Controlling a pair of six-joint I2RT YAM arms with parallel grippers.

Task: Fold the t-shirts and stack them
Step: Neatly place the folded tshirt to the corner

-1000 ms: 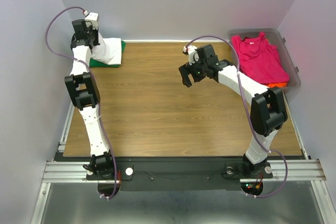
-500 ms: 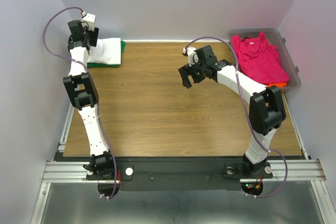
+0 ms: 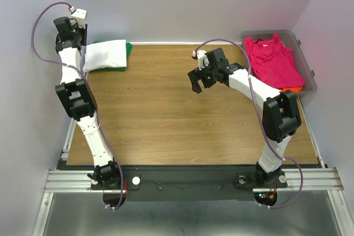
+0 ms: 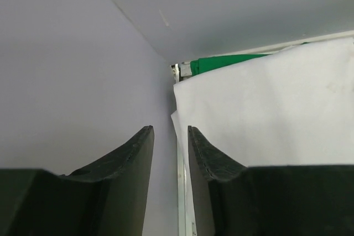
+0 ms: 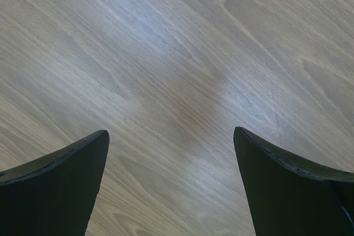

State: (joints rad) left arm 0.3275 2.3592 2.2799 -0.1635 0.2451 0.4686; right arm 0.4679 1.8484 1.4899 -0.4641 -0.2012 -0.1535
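Folded white cloth t-shirt [image 3: 105, 55] lies on the far left corner of the brown wood-grain table [image 3: 177, 120], on top of a folded green cloth t-shirt [image 3: 128, 50]. Only a green strip shows, along the white one's far, near and right edges. The white shirt's left edge reaches the table's left edge. Left gripper [image 4: 169, 130] sits at that same far left corner, close to the side wall and just left of the white shirt. Its jaws are slightly parted with a narrow gap and nothing between them, so it is released with no cloth in hand. Right gripper [image 5: 170, 132] hangs above the bare table right of centre, toward the far edge. Its jaws are spread wide and it is released, with only wood grain showing between the fingers. A clear plastic tub [image 3: 308, 67] stands on the table's far right corner. A magenta-pink cloth t-shirt [image 3: 274, 62] is spread unfolded across the tub. An orange cloth t-shirt [image 3: 290, 88] peeks out beneath it at the tub's near edge.
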